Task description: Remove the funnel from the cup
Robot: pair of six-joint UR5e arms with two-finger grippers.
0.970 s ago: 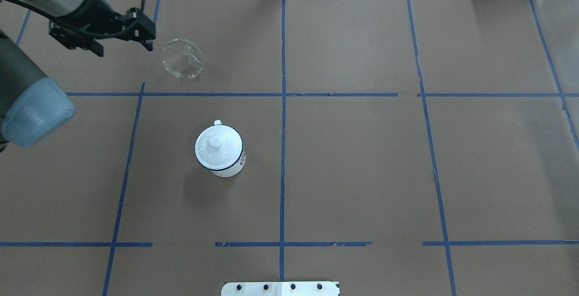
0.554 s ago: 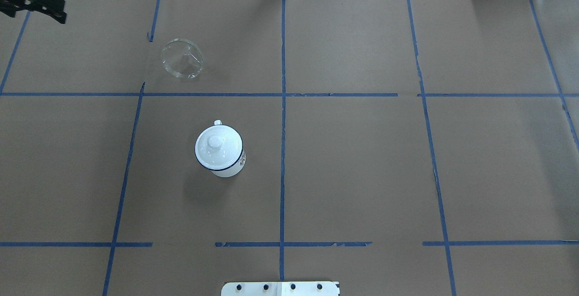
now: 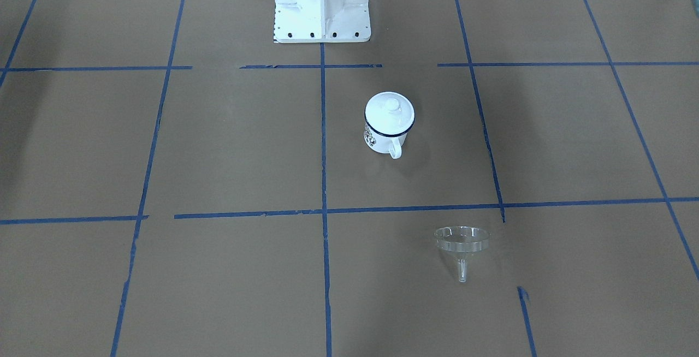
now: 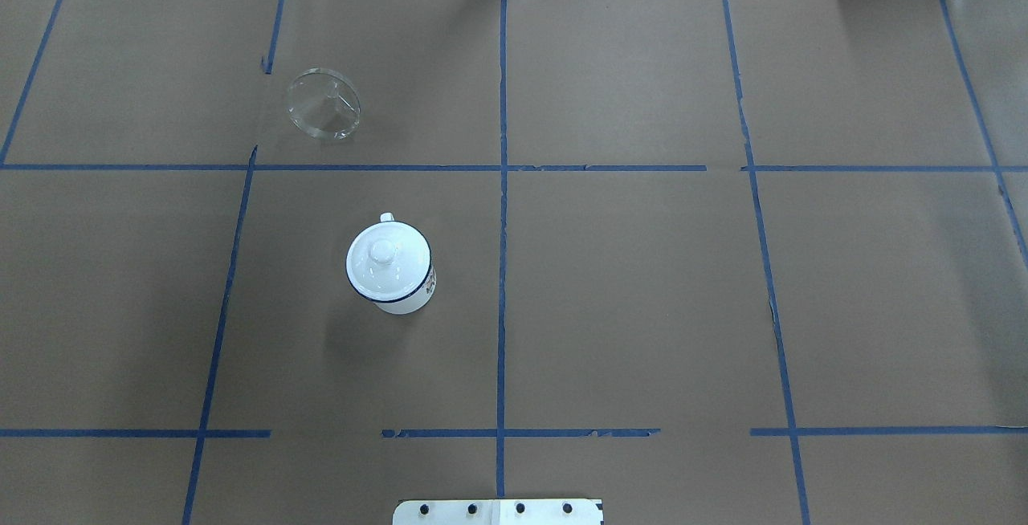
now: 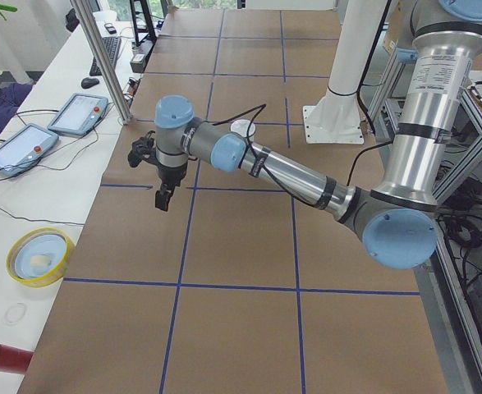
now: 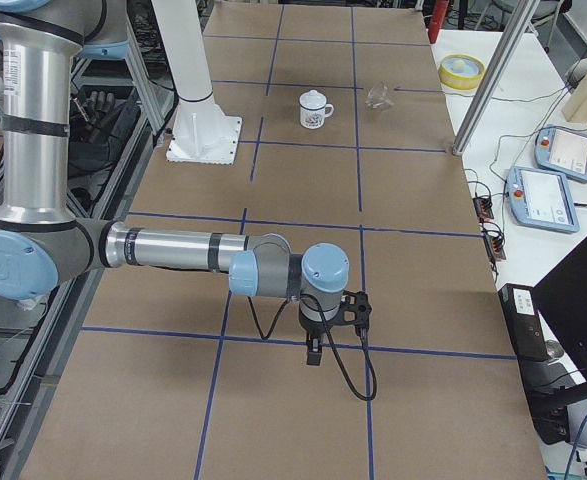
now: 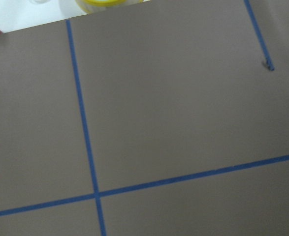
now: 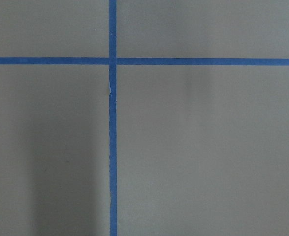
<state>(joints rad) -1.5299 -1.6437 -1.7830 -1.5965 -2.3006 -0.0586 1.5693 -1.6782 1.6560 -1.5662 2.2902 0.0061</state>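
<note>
The worktop [image 4: 642,308] has a brown paper cover marked with a blue tape grid [image 4: 502,168]. The left arm [image 5: 290,172] and the right arm [image 6: 173,250] each extend over bare worktop. The left end effector [image 5: 163,197] and the right end effector [image 6: 314,352] point downward above the surface. The right one is wide open, but how far the left one is open cannot be told. Neither holds anything. The cup [image 4: 418,297] stands upright with the lid [image 4: 385,258] seated on its rim. The funnel [image 4: 323,104] is out of the cup and rests on the worktop. In the overhead view it sits at 11 o'clock from the cup, well apart.
</note>
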